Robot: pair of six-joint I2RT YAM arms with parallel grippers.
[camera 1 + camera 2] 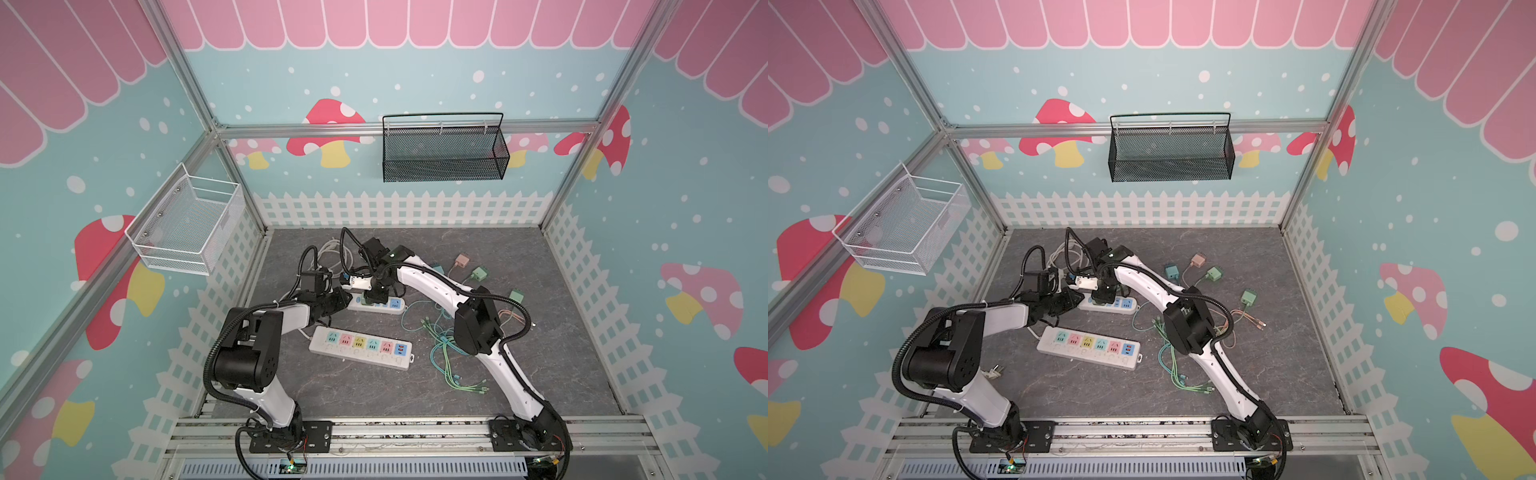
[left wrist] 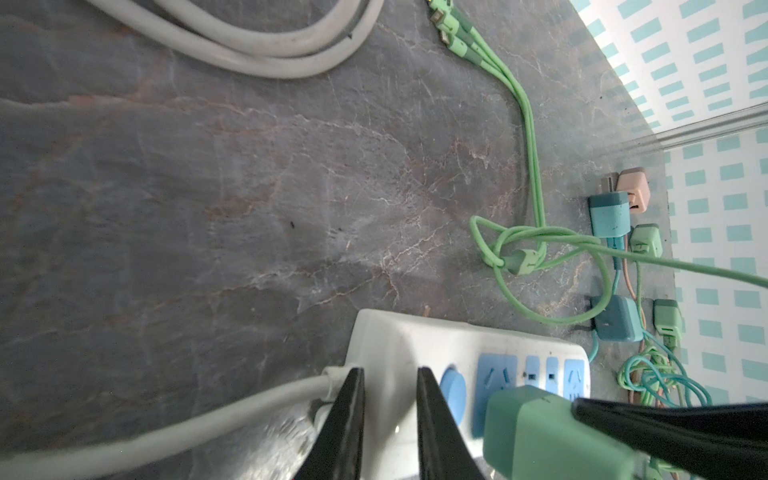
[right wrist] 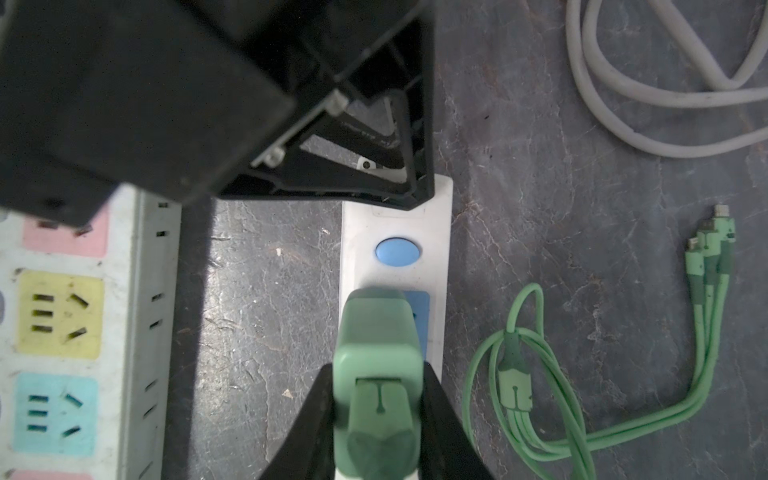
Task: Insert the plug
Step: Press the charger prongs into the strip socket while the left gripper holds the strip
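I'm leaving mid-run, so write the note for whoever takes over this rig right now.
Right gripper: shut on the green plug.
Left gripper: jaws narrowly apart at the cable end of the white power strip; grip unclear.
The plug sits over the blue socket beside the blue button.
Done: plug picked up and aligned.
To do: press fully home, then release; seating not visible.

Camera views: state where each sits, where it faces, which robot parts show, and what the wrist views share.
Top views: high above the front, looking down into the cell; both arms show, meeting at the blue-socket power strip.
Left wrist: on the left arm, facing the strip's cord end past the left gripper.
Right wrist: on the right arm, facing down past the right gripper, shut on the green plug.
Wrist views share plug and strip.
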